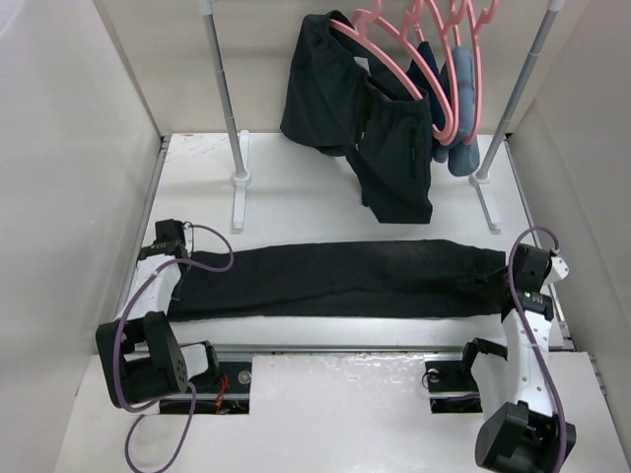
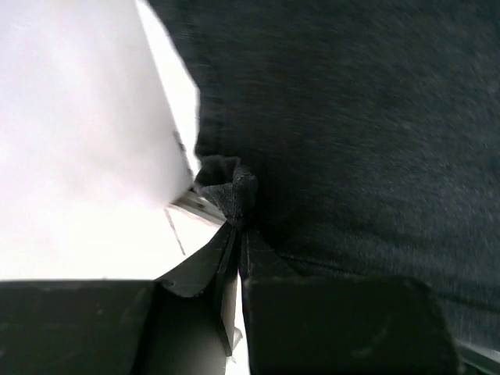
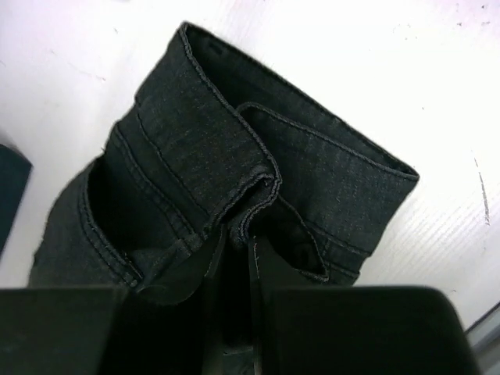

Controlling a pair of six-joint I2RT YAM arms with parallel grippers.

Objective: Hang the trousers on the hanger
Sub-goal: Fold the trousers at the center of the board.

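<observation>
Top view. Trousers point(image 1: 335, 279) lie flat on the counter point(image 1: 296, 177), stretched from 9 o'clock to 3 o'clock. My left jaws sit on the 9 o'clock end and my right jaws on the 3 o'clock end, presumably so the cloth lifts taut. The pink hangers point(image 1: 446, 103) hang on the rack point(image 1: 222, 89) at 12 o'clock, well apart from the trousers. One hanger carries a shorter black garment point(image 1: 380, 148). I cannot tell which hanger is free.

Left wrist view. My left jaws are fully closed on a small bunch of the trousers' point(image 2: 351, 117) edge, and bare counter point(image 2: 78, 156) lies at 10 o'clock.

Right wrist view. My right jaws are narrow, pinching the folded, stitched edge of the trousers point(image 3: 195, 133). The layers are gathered between them, which looks to me like a secure grip.

Judgement: both ends are held and the lift is not yet made.
</observation>
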